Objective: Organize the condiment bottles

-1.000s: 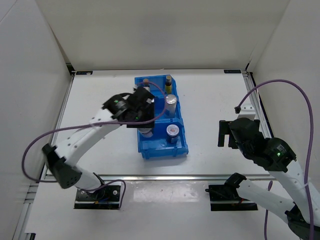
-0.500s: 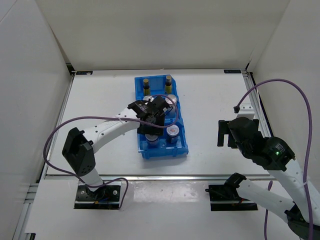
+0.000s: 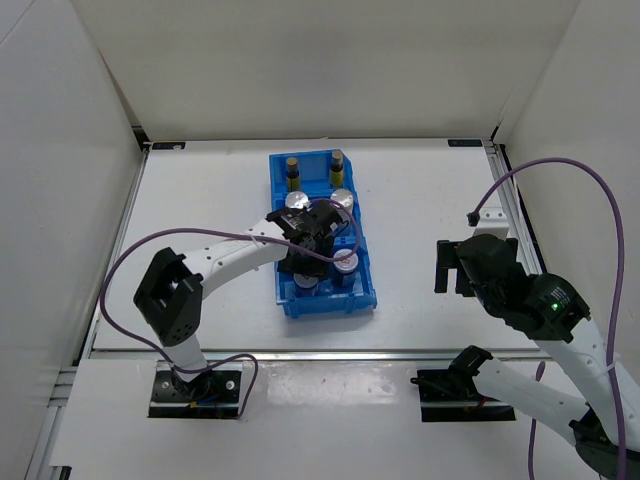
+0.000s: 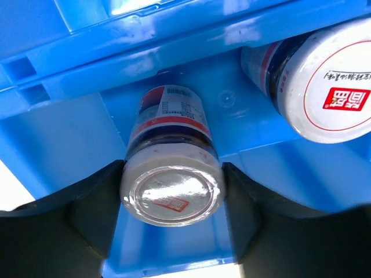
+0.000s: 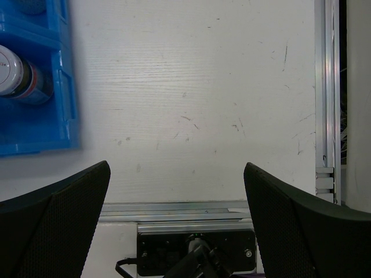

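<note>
Inspecting left gripper [image 4: 173,169]: found opening around the lid of a short silver-lidded jar [image 4: 169,124], not gripping it, with one dark finger [image 4: 93,220] on each side. Noted the jar standing in the near compartment of the blue three-compartment bin [image 4: 69,145], on the left side. Observed a second short jar [image 4: 324,87] with a red mark on its lid, just beside the first on the right in the same compartment, apart from the fingers. Recorded from overhead two tall silver-lidded cylinders [image 3: 294,200] side by side in the middle compartment and two slim amber bottles [image 3: 292,170] with dark caps in the far one. Checked right gripper [image 5: 177,168]: spread wide, holding nothing, above the white table [image 5: 191,87], well apart from the bin.
</note>
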Controlling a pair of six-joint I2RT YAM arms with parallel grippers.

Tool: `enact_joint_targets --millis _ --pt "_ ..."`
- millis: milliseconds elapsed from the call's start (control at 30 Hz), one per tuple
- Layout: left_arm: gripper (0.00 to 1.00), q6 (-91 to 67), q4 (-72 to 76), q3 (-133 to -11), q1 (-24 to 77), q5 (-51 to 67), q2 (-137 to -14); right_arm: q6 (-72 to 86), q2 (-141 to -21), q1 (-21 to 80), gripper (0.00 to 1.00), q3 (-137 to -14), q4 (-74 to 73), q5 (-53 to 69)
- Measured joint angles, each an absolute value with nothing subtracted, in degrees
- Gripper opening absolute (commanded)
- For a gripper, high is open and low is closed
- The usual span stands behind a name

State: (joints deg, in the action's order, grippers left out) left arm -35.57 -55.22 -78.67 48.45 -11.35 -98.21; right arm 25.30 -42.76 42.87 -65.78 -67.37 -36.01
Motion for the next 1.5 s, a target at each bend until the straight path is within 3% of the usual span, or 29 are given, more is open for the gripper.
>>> enact_joint_targets --millis 67,233,400,600,733,833,1000,1500 --pt "1.0 -35.1 -55.1 -78.7 48.4 -11.2 -98.2 25.3 -42.8 42.9 0.99 -65.8 -67.4 -36.0" --pt "1.0 -33.9 -56.6 -81.0 48.4 -12.1 -97.6 25.3 -42.7 42.9 0.99 -65.8 -67.3 -36.0" --pt "1.0 -31.9 -63.6 -91.5 48.5 -19.9 -92.1 25.3 -42.4 42.9 0.99 -65.8 -67.3 -36.0" --pt "1.0 -29.5 -64.8 -94.5 48.4 -36.0 -66.8 25.2 -42.1 42.9 0.99 -65.8 -67.3 -36.0" --pt "1.0 -29.6 -64.3 -84.0 47.2 -45.4 -48.2 24.4 -41.5 42.9 0.99 -65.8 -67.0 -34.7" --pt "1.0 -30.6 -65.6 -74.8 46.0 -48.6 -41.8 23.3 -40.0 42.9 0.99 -65.8 -66.6 -33.7" --pt "1.0 -31.0 -66.9 -65.2 43.0 -48.5 -43.0 22.0 -36.3 42.9 0.99 -65.7 -65.7 -32.3" --pt "1.0 -30.3 -64.4 -64.1 41.0 -48.4 -46.5 21.4 -39.6 42.9 0.99 -64.7 -64.8 -31.3"
